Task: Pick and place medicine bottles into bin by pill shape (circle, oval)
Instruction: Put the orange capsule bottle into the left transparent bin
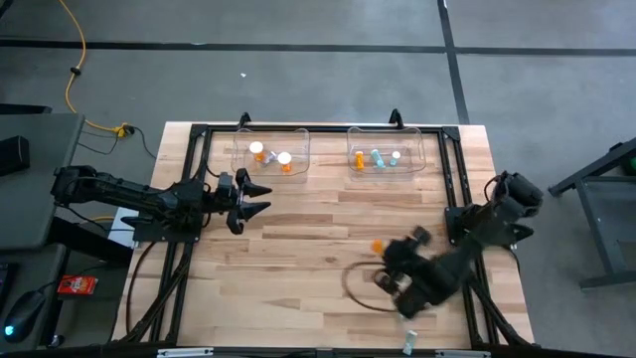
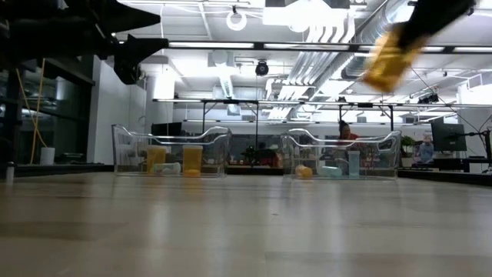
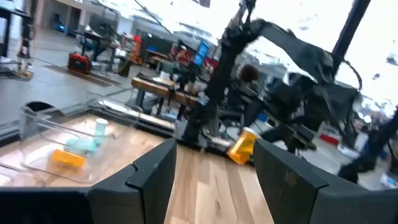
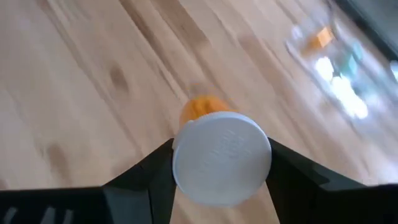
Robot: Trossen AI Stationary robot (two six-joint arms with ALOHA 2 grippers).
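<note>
My right gripper (image 4: 221, 152) is shut on an orange medicine bottle (image 1: 378, 246) with a round white cap, above the table's right half; the low view shows the bottle (image 2: 390, 58) high in the air. My left gripper (image 3: 214, 174) stands open and holds nothing at the table's left, level, in front of the left bin (image 1: 270, 151). That clear bin holds orange bottles with white caps. The right bin (image 1: 386, 151) holds pale teal bottles and an orange one. My right gripper pinches the bottle between its two fingers at the white cap (image 4: 221, 157), one finger (image 4: 149, 174) on either side. The cap faces back toward the wrist and the orange body (image 4: 200, 107) points away past the fingertips. The fingers slant down toward the table. The bottle is lifted clear.
Both clear bins stand side by side along the table's far edge. A dark cable loop (image 1: 360, 288) sticks out from the right gripper above the wood. A black frame (image 1: 199, 134) runs round the table. Bare wood lies in the table's middle.
</note>
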